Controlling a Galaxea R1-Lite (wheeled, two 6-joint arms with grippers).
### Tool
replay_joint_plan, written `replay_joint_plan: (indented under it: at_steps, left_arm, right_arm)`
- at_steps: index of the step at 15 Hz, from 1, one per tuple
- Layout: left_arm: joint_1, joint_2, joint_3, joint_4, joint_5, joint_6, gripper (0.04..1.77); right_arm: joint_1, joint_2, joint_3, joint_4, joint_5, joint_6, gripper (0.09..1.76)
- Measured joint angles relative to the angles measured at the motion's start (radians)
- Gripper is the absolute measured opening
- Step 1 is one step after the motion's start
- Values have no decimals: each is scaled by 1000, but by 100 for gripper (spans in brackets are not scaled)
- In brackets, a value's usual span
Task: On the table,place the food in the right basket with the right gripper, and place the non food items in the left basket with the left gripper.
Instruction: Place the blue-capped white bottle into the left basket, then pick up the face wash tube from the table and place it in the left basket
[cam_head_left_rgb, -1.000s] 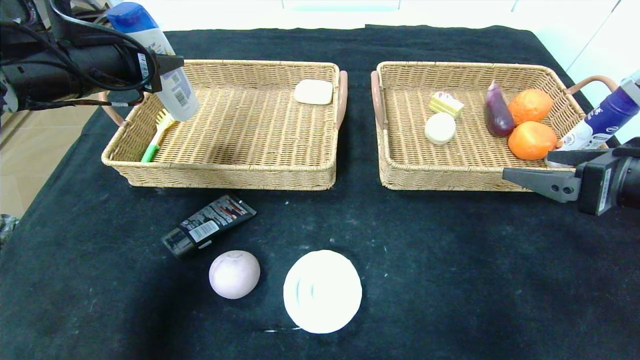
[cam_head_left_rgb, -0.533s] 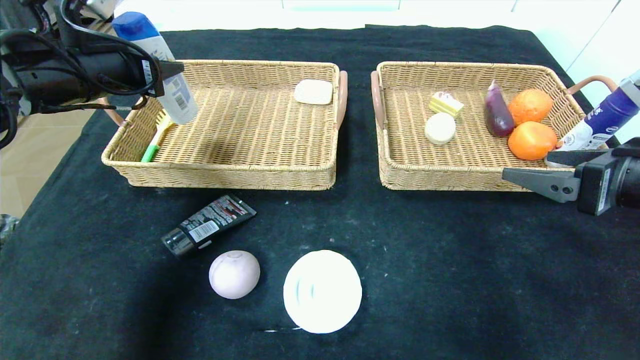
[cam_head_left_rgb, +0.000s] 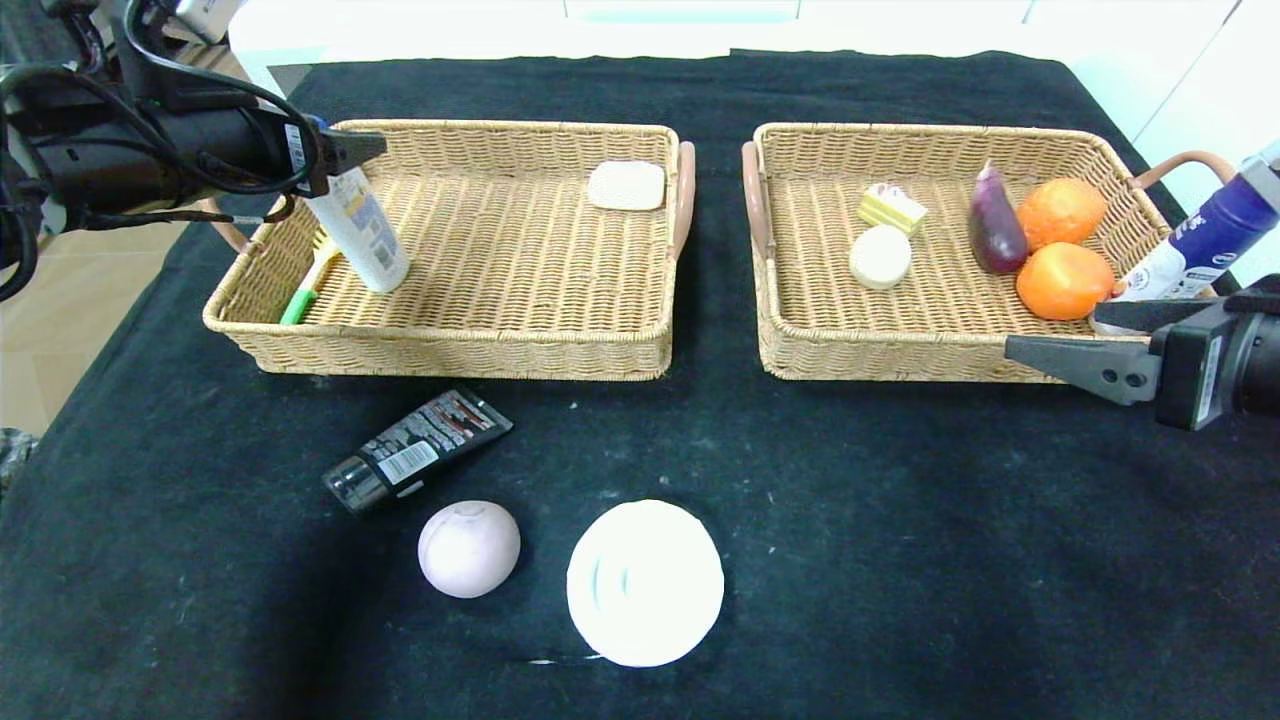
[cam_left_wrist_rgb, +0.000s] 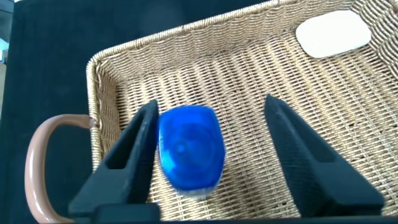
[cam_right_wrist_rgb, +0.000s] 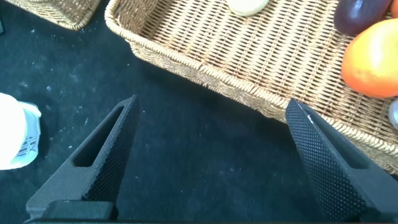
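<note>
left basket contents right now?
The left basket holds a white bottle standing upright, a green brush partly hidden behind it, and a white soap bar.

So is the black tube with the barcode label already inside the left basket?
No, the black tube lies on the table in front of the left basket, beside the pinkish bun.
</note>
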Motion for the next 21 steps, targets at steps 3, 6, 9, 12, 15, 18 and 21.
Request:
replay_joint_plan:
  at_steps: [3,6,9,12,15,18,21]
  left_arm:
    - [0,0,-2,1,1,1,141]
    - [0,-6,-2,3,6,1,150]
    - [10,-21,-4,20,8,0,157]
    - [14,-55,-20,157,8,0,161]
    - [15,-101,-81,365,13,0,165]
    - [16,-143,-150,556,21,2,167]
    - [16,-175,-196,733,27,20,168]
  right_arm:
    - [-2,-3,-1,0,1,0,171]
    - [-3,-4,-3,0,0,0,171]
    - [-3,-7,-2,0,0,0,171]
    - [-3,-7,-1,0,0,0,171]
    - [-3,-10,0,0,1,0,171]
    - [-2,-10,1,0,1,0,171]
    - [-1,-11,2,0,0,-1,171]
